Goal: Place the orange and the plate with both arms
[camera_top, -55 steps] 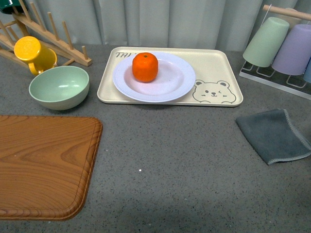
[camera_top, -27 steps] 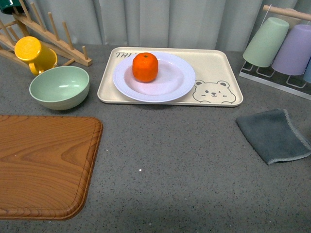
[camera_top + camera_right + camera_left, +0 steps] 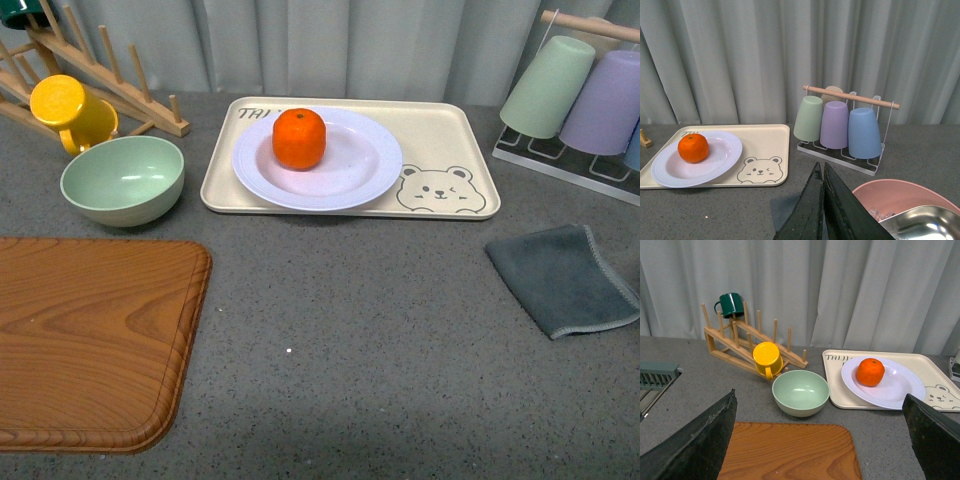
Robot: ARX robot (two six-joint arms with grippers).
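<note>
Black fingers of the left hand [image 3: 815, 440] stand wide apart, holding nothing; those of the right hand [image 3: 822, 210] press together, empty (neither arm shows in the front view). Beyond both, the orange [image 3: 299, 138] sits on the plate [image 3: 350, 170], toward its left side. That plate rests on a beige bear tray [image 3: 450, 130] at the far side of the grey table [image 3: 350, 340].

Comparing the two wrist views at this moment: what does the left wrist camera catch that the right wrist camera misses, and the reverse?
Only the left wrist view shows the dark green mug, yellow mug, green bowl and cutting board. Only the right wrist view shows a pink bowl and a metal bowl. Both show the orange on the plate, on the bear tray.
</note>
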